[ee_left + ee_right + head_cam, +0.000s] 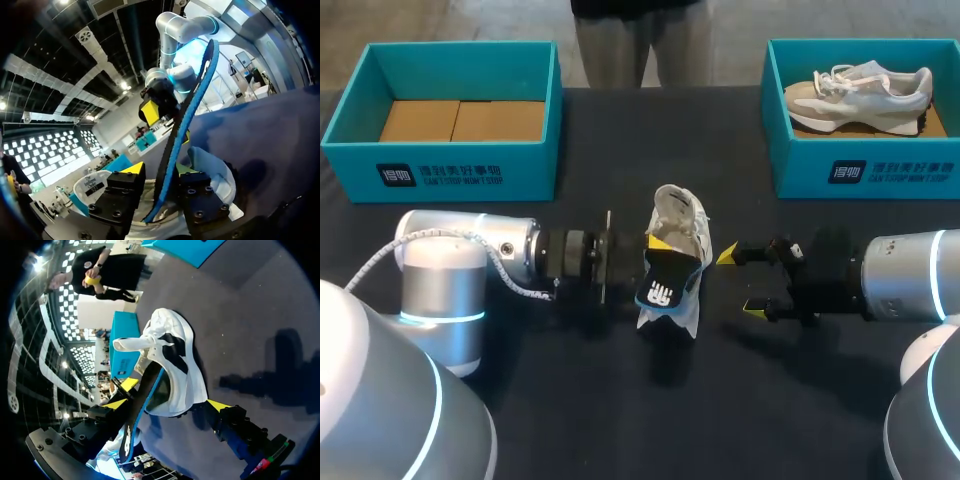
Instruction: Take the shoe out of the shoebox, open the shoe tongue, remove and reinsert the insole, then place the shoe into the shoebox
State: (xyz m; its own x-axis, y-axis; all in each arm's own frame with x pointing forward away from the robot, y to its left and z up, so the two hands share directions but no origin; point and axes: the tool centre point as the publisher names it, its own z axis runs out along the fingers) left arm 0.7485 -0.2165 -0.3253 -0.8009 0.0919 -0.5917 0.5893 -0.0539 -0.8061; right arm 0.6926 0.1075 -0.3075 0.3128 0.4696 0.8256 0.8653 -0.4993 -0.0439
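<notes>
Lying near the middle of the bench (pixel 600 150), the white shoe (pixel 678 220) has its opening facing up. The black insole (pixel 663 285), with its blue edge, sticks out of that opening. The left end effector (pixel 159 168) is clenched on the insole, a finger on each side of it, right at the shoe's mouth. The right end effector (pixel 741 281) is released, its yellow tips spread wide. It sits just beside the shoe on the opposite side, not touching it. Dark bench surface runs between the shoe and the near edge. More of it lies between the shoe and the two boxes, which stand well apart at the far edge. The left shoebox (pixel 450 165), toward the far left corner, holds two brown cardboard panels (pixel 460 120) side by side. The right shoebox (pixel 865 165), toward the far right corner, holds a second shoe (pixel 860 95), grey and white, sole down on cardboard.
</notes>
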